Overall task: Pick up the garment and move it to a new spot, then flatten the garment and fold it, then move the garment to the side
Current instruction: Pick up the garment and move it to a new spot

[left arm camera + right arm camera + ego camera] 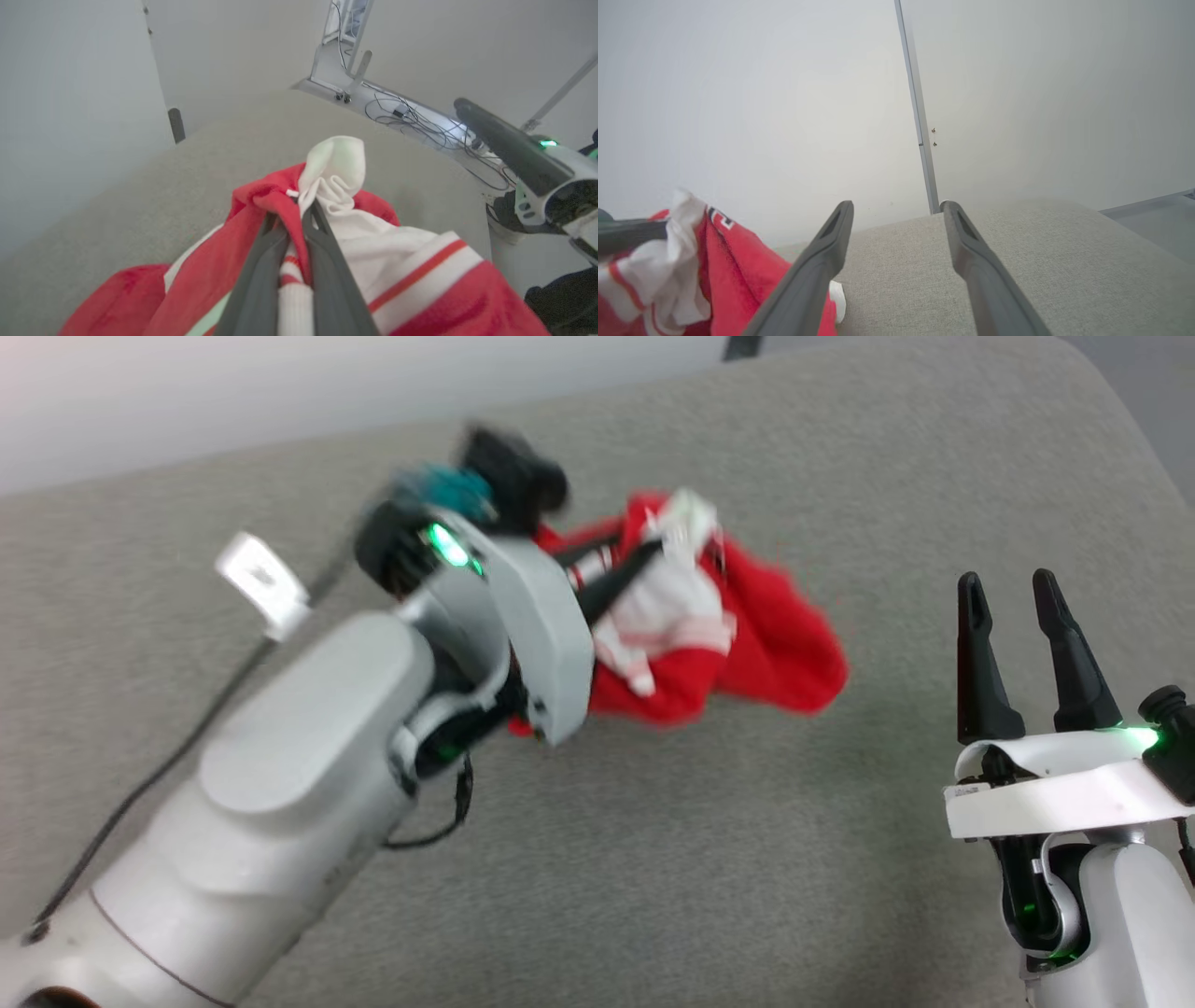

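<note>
- 1 bright red soft garment with white striped panels (775,644), bunched over 1 grey fabric surface (672,859).
- My left gripper (290,215) clenched on it.
- My right gripper (1008,581) spread, empty.

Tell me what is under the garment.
Grey padded surface shows around the garment, which the left gripper pinches in a bunch. Whether it hangs clear or drags, and anything beneath its folds, is covered.
</note>
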Controlling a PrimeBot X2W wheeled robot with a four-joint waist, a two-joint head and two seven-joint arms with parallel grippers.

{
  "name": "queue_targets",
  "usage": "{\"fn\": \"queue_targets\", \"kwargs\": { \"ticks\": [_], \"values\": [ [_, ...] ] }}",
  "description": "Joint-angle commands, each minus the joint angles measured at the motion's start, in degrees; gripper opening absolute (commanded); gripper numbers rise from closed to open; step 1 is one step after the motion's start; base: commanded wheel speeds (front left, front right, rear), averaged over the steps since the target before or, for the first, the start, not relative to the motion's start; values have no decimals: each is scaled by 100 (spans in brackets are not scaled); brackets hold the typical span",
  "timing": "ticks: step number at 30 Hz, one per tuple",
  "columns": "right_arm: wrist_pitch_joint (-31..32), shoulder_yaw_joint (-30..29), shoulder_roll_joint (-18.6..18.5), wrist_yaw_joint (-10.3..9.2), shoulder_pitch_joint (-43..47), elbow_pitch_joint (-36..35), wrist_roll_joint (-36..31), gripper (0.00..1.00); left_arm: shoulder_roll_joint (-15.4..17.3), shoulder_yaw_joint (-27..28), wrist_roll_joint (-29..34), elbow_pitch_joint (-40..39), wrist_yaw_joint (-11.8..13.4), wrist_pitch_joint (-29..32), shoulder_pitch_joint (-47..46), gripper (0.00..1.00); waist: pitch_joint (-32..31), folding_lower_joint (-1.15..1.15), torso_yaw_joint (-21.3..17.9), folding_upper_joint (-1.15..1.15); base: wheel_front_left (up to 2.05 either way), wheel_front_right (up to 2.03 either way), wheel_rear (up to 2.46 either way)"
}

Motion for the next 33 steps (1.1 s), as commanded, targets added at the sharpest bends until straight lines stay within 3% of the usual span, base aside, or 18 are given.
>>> {"fn": "queue_targets", "kwargs": {
  "ticks": [1, 5, 10, 14, 23, 24, 27, 33],
  "values": [
    [-3, -2, 43, -8, 54, -33, 65, 100, 51, -212, 53, 154, -15, 17, 34, 0, 302, 0, -342, 0, 0, 0, 0],
    [-3, -38, 119, -8, 21, -71, 96, 100, 222, -867, -215, 384, -15, 338, -27, 0, 433, 0, -533, 0, 0, 0, 0],
    [-3, -93, 178, -8, 51, -107, 145, 100, 747, -1790, -454, 309, -15, 985, -308, 0, 540, 0, -626, 0, 0, 0, 0],
    [-3, -85, 205, -8, 20, -111, 174, 100, 982, -2305, -550, 332, -14, 1252, -542, 0, 635, 0, -636, 0, 0, 0, 0],
    [-3, 24, 240, -8, -211, -118, 248, 100, 1115, -2638, -15, 505, 7, 1498, -583, 0, 872, 0, -707, 0, 0, 0, 0],
    [-3, 33, 240, -8, -231, -103, 242, 100, 1111, -2643, -15, 523, 7, 1441, -565, 5, 870, 0, -700, 0, 0, 0, 0],
    [-3, 73, 241, -8, -225, -44, 195, 100, 1111, -2634, -184, 578, 13, 1169, -606, 100, 792, 0, -623, 0, 0, 0, 0],
    [-3, 143, 136, -8, -89, 88, 66, 100, 1170, -2591, -637, 531, 1, 310, -808, 100, 455, 0, -290, 0, 0, 0, 0]
  ]
}}
